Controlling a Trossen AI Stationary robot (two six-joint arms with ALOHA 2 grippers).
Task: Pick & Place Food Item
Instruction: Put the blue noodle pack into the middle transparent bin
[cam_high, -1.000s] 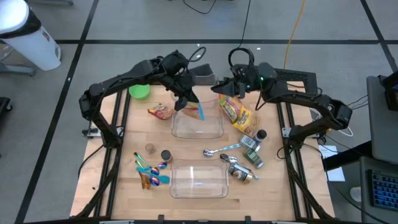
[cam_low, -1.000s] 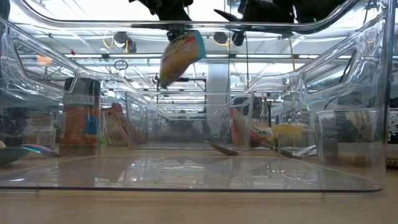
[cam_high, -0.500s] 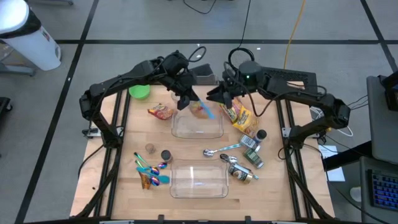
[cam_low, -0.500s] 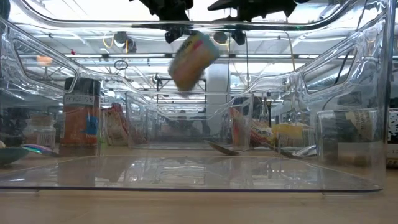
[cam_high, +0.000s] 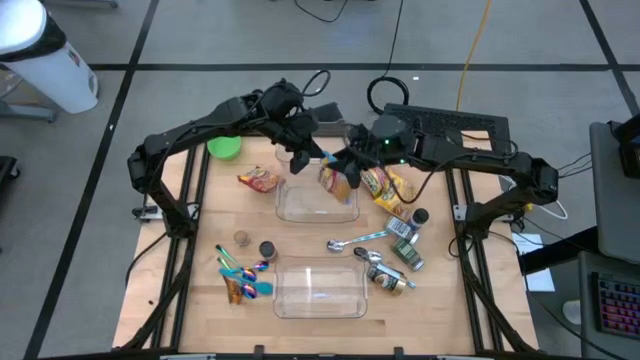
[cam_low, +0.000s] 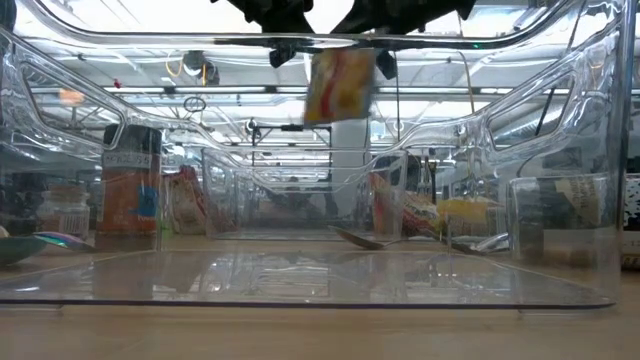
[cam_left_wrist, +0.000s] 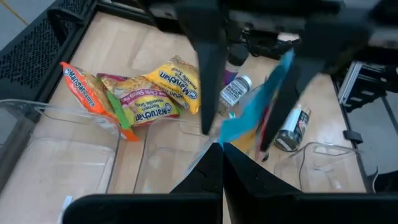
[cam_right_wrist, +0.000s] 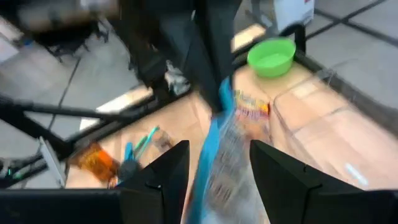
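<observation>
A snack packet (cam_high: 331, 177) with a blue edge and yellow-red print hangs in the air over the far clear container (cam_high: 316, 207). It also shows in the low view (cam_low: 340, 85). My left gripper (cam_high: 303, 160) is shut on it from the far left. My right gripper (cam_high: 345, 166) is open and comes at the packet from the right. Its two fingers (cam_right_wrist: 275, 177) stand on either side of the packet (cam_right_wrist: 225, 155). I cannot tell whether they touch it. My left gripper (cam_left_wrist: 222, 155) pinches the packet's blue sealed edge (cam_left_wrist: 241, 127) between its two shut fingers. The fingers slant down from the table's far left. The packet hangs below and beyond the fingertips, tilted and clear of the container.
Ramen packets (cam_high: 386, 186) lie right of the far container, and an orange packet (cam_high: 258, 180) and a green bowl (cam_high: 223, 148) lie to its left. A spoon (cam_high: 354, 240), cans and bottles (cam_high: 403, 240), coloured utensils (cam_high: 240, 275) and a second clear container (cam_high: 320, 291) lie nearer.
My right gripper has gone toward the table's left and near edge, up to the hanging packet, and now straddles it. The packet, still held by my left gripper, has swung toward the right and turned about.
</observation>
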